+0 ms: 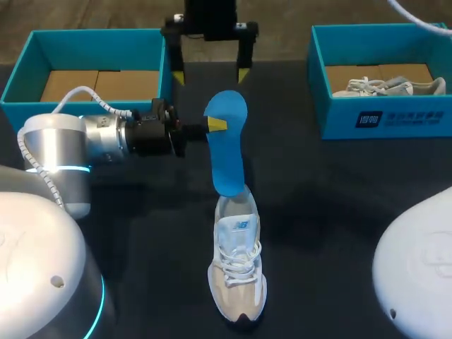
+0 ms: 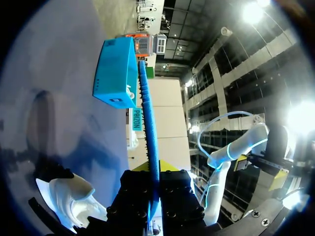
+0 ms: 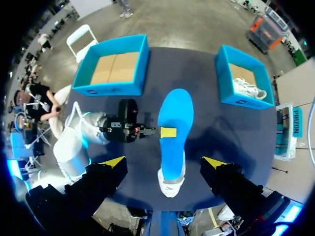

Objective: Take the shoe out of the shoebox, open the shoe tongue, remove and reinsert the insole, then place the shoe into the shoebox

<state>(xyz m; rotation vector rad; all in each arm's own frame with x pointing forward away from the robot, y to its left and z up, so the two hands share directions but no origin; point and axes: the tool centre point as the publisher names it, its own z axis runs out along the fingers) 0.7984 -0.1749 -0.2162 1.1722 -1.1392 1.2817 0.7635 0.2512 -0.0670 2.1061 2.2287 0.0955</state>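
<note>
Insole, clamped in our left claw, meets the heel of the shoe on the tabletop, right claw spread above, so we should guide it in line with the shoe's opening.

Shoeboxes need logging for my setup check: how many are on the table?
2. The left shoebox sits far left, only cardboard showing inside; the right shoebox sits far right, holding a white shoe.

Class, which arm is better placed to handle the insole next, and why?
Left: the left gripper is shut on the blue insole over the shoe; the right gripper hangs open above.
</note>
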